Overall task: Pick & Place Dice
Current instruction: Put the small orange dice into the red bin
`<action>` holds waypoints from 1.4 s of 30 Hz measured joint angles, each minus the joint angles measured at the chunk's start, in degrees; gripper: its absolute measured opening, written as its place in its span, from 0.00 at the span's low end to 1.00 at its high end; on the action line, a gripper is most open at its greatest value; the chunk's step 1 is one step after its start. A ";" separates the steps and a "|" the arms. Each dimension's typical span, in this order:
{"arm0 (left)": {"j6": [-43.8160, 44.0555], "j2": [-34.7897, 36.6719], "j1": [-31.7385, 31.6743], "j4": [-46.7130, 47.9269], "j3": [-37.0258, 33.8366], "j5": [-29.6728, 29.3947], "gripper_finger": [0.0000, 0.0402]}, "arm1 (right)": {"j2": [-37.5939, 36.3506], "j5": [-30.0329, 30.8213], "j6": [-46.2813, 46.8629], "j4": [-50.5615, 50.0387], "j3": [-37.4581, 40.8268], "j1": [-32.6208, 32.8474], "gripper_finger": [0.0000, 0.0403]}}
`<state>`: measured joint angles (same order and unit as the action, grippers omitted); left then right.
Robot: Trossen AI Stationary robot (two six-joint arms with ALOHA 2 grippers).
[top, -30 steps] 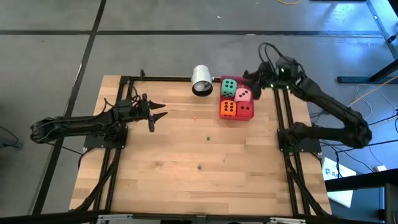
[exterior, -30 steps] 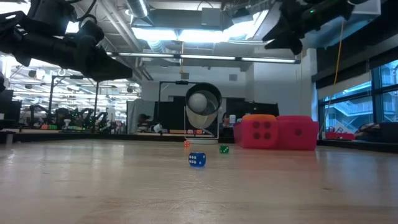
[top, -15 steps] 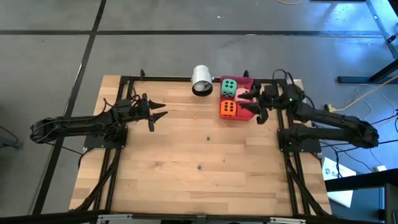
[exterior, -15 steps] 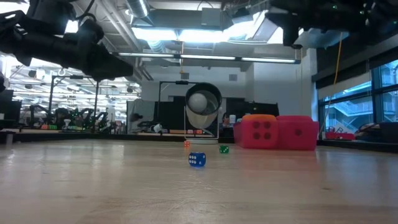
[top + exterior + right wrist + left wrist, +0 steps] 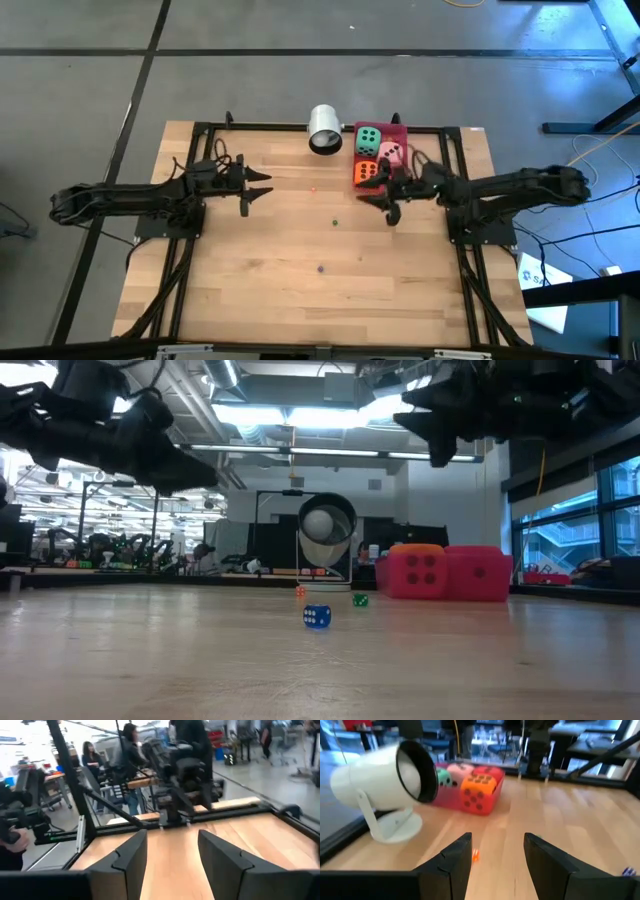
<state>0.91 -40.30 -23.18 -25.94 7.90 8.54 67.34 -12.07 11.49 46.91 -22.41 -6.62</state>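
Right end effector point(image 5: 378, 203) open, empty, near orange die point(image 5: 367, 173); left end effector point(image 5: 257, 186) open, empty.

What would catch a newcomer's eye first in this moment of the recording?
The cluster of big soft dice at the table's far edge: the green die, pink die and orange die packed together on a red tray. Beside them a white cup lies on its side. Both arms hover empty over the wood, the left pincer open mid-table and the right pincer open just in front of the dice.
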 joint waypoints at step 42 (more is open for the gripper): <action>-5.65 -42.38 1.81 -13.75 14.22 0.08 0.43 | -24.92 5.44 -12.49 -34.90 3.56 -0.33 0.44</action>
<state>-4.74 -82.68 -21.37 -39.68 22.12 8.61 42.42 -6.63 -1.00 12.01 -18.86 -6.95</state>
